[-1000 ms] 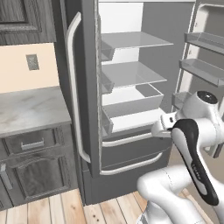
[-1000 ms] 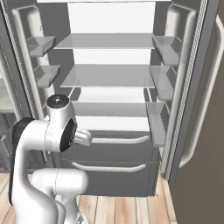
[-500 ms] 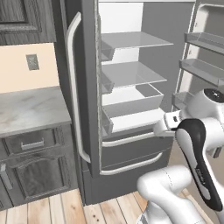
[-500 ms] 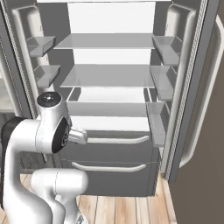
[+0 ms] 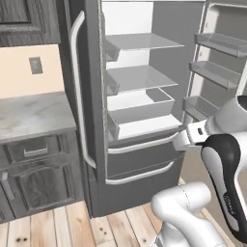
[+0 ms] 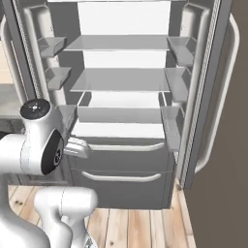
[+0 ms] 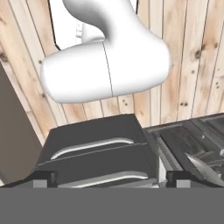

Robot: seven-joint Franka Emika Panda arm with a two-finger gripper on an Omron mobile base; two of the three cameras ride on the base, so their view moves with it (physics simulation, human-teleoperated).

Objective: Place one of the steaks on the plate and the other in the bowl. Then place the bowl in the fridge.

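Fridge [image 6: 121, 111] of tall grey steel stands open ahead with see-through grey shelves, curved pale handles and two lower drawers [image 7: 98, 159], beside a marbled grey worktop [image 5: 29, 116], while the gripper [image 7: 105, 183] hangs spread above them.

Both base cameras face the open fridge [image 5: 140, 96] from either side; the hand camera looks down its drawers.

Even bright render, soft shadows, sharp.
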